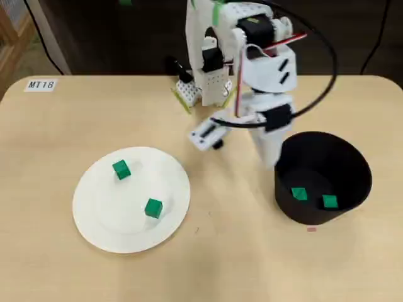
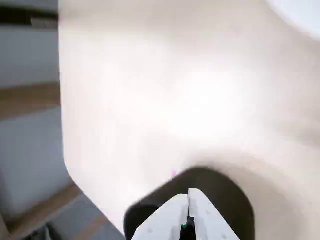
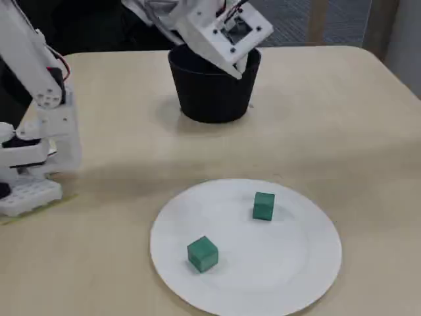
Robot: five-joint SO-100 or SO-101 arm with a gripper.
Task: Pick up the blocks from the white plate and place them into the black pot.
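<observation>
Two green blocks (image 1: 121,168) (image 1: 153,207) lie apart on the white plate (image 1: 107,220) at the left of the overhead view; the fixed view shows them (image 3: 264,205) (image 3: 202,253) on the plate (image 3: 283,276) too. The black pot (image 1: 352,182) stands at the right with two more blocks (image 1: 299,194) (image 1: 329,201) on its bottom. My gripper (image 1: 272,158) hangs at the pot's left rim. In the wrist view the gripper (image 2: 189,194) has its tips together above the pot (image 2: 225,195), holding nothing; a speck of green shows through the gap lower down.
The arm's base (image 1: 211,69) stands at the table's back edge, with a white clamp block (image 1: 186,91) beside it. A label reading MT18 (image 1: 41,84) lies at the back left corner. A small pink mark (image 1: 311,229) sits just in front of the pot.
</observation>
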